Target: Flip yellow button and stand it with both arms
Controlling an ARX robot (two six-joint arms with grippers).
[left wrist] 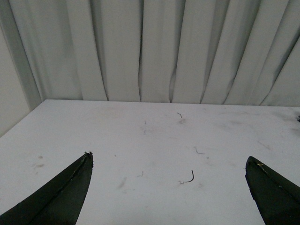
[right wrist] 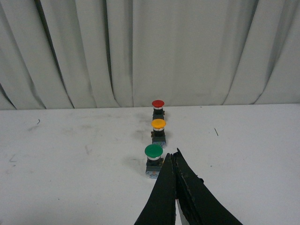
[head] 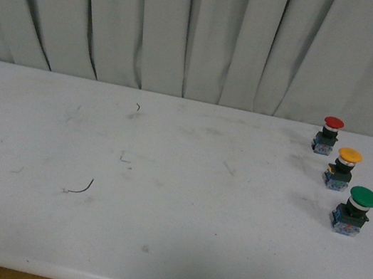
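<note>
Front view: we see a white table (head: 161,200) backed by a pale pleated curtain (head: 191,32). Three push buttons stand upright in a short row near the table's right end. The red button (head: 328,134) is farthest back, the yellow button (head: 342,168) sits in the middle, and the green button (head: 354,210) is nearest the robot. Each rests on its blue base with the cap on top, and small gaps separate them. The yellow button stands between its two neighbours, touching neither. A thin curved wire scrap (head: 80,188) lies on the left part of the table, well apart from the buttons. Neither arm appears in this view.

Left wrist view: we see the left gripper (left wrist: 168,161) with its two black fingers (left wrist: 70,187) spread wide, nothing between them, above bare tabletop near the wire scrap.

Right wrist view: we see the right gripper (right wrist: 175,159) with its fingers pressed together tip to tip, holding nothing. Its tips hover high above the table, with the green button well below and beyond them, at the near end of the row; the yellow button lies one place farther back, in line with the red one.
</note>
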